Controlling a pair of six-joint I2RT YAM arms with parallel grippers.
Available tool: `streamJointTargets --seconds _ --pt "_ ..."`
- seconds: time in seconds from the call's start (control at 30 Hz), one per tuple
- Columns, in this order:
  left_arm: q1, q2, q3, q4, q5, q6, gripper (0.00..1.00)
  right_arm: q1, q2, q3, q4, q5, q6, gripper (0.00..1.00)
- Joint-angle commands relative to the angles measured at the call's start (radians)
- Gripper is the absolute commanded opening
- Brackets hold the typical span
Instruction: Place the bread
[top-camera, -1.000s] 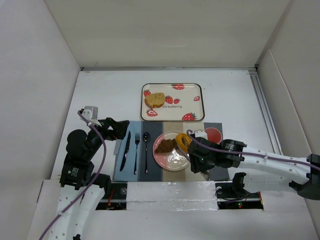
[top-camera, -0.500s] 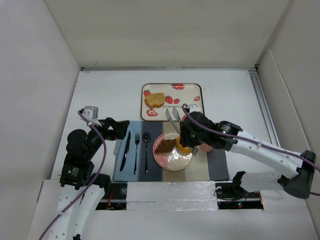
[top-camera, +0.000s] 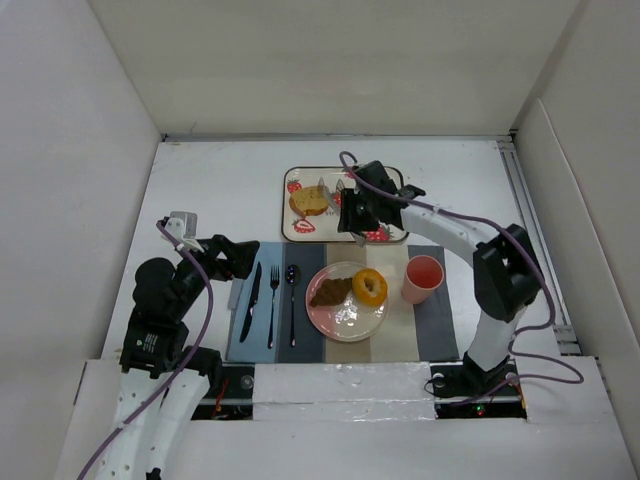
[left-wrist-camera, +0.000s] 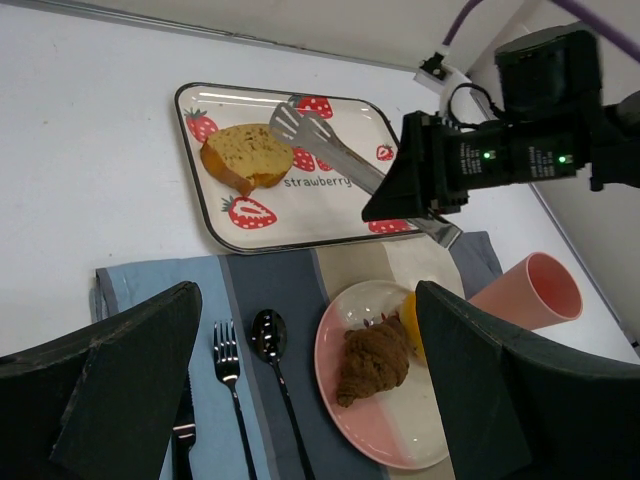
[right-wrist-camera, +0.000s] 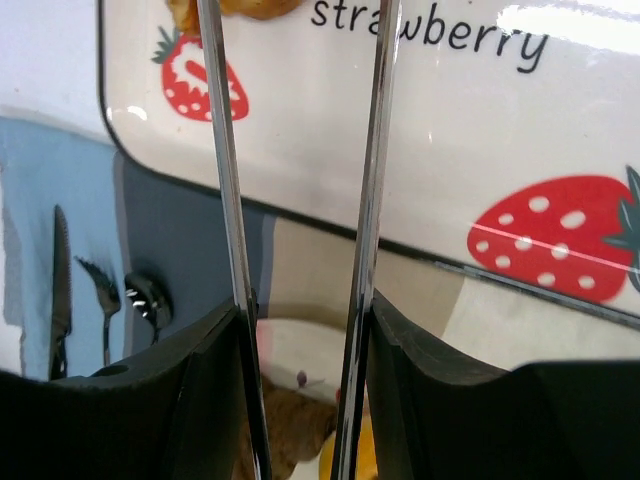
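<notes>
The tan-yellow loaf slice (top-camera: 310, 201) lies at the left of the strawberry tray (top-camera: 385, 180); it also shows in the left wrist view (left-wrist-camera: 245, 156). The dark brown wedge (top-camera: 329, 291) and the orange donut (top-camera: 369, 287) lie on the pink plate (top-camera: 350, 322). My right gripper (top-camera: 352, 212) is shut on metal tongs (top-camera: 328, 192) and hovers over the tray. The tong arms (right-wrist-camera: 222, 150) stand apart and empty, their tips just right of the slice. My left gripper (top-camera: 235, 258) is open and empty, above the left of the placemat.
A pink cup (top-camera: 422, 278) stands right of the plate. A knife (top-camera: 250, 300), a fork (top-camera: 273, 300) and a spoon (top-camera: 291, 300) lie on the striped placemat (top-camera: 435, 335) left of the plate. White walls enclose the table.
My right arm has swung from the plate's near right side up over the tray, carrying the tongs. The donut now lies free on the plate. The left arm has not moved.
</notes>
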Motion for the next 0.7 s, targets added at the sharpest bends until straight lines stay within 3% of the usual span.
streamJointTargets --seconds 0.0,0.2,0.33,0.37,0.47,0.67 --pt "-0.004 0.009 0.023 0.037 0.014 0.013 0.83 -0.007 0.044 0.042 0.097 -0.056 -0.002 0.50" --pt "-0.004 0.013 0.024 0.038 0.014 0.014 0.83 -0.007 0.099 0.019 0.137 -0.046 0.012 0.48" --pt "-0.004 0.018 0.024 0.041 0.020 0.014 0.83 -0.007 0.100 -0.032 0.178 -0.099 0.015 0.28" --pt "-0.004 0.020 0.024 0.041 0.017 0.014 0.83 -0.007 0.089 -0.050 0.212 -0.115 0.023 0.18" --pt "-0.004 0.030 0.026 0.044 0.017 0.014 0.83 -0.016 0.017 -0.121 0.258 -0.131 0.036 0.09" --pt "-0.004 0.033 0.026 0.049 0.020 0.014 0.83 0.047 -0.271 -0.239 0.185 -0.056 0.024 0.07"
